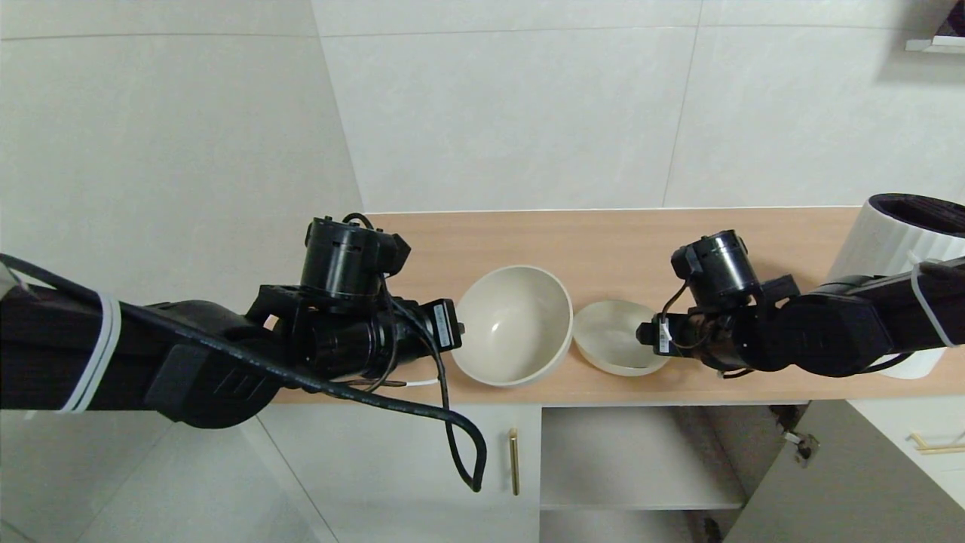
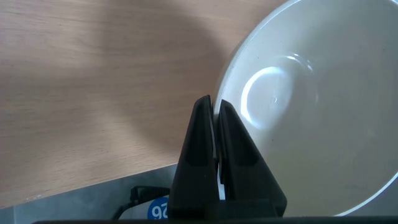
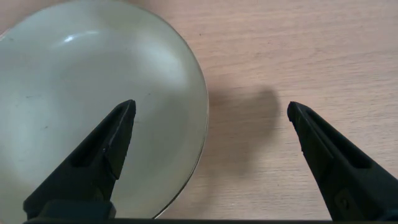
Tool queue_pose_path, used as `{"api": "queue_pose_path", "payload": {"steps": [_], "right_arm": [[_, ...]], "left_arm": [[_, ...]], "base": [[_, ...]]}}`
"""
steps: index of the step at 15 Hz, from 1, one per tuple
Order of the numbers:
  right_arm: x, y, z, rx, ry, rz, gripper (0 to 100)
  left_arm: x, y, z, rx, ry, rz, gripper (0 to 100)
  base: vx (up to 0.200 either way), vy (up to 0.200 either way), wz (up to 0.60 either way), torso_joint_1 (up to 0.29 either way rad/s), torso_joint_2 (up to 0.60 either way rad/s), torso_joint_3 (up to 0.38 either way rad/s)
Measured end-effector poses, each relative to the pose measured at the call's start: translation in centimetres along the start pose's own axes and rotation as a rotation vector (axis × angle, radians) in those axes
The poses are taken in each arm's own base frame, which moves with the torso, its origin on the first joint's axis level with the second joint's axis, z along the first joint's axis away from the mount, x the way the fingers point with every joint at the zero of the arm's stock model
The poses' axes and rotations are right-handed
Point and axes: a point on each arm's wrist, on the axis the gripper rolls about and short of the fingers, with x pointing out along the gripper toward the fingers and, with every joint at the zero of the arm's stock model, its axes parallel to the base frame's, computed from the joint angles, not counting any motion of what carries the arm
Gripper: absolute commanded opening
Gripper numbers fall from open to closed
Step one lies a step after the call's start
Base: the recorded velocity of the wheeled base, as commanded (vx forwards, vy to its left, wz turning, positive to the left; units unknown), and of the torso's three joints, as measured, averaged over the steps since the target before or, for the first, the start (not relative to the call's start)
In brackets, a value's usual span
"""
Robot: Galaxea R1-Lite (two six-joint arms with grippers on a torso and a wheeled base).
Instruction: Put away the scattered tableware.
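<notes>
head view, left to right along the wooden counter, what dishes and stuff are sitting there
large bowl → small shallow bowl → white ribbed container

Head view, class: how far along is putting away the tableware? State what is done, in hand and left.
Done: nothing looks stored; both bowls sit on the counter. In hand: the left gripper is shut on the rim of the large bowl; the right gripper hangs open over the edge of the small bowl. Left: both bowls need putting away, perhaps in the open cupboard below.
</notes>
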Motion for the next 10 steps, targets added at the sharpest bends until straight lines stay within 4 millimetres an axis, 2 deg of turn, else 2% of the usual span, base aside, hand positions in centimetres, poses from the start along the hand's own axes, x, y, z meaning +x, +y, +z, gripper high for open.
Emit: {"api": "queue_pose_path", "payload": {"steps": [4, 5, 10], "right_arm": [[0.28, -0.02, -0.23, -0.005, 0.009, -0.005, 100], [0.3, -0.01, -0.28, -0.005, 0.01, -0.005, 0], [0.17, -0.01, -0.28, -0.004, 0.01, -0.002, 0]], "left_arm": [[0.0, -0.04, -0.03, 0.001, 0.001, 0.0, 0], [0.0, -0.04, -0.03, 0.001, 0.001, -0.001, 0], [-0.01, -0.04, -0.03, 0.001, 0.001, -0.001, 0]], "base": [[0.0, 0.0, 0.0, 0.0, 0.0, 0.0], [0.0, 0.0, 0.0, 0.0, 0.0, 0.0], [0.0, 0.0, 0.0, 0.0, 0.0, 0.0]]}}
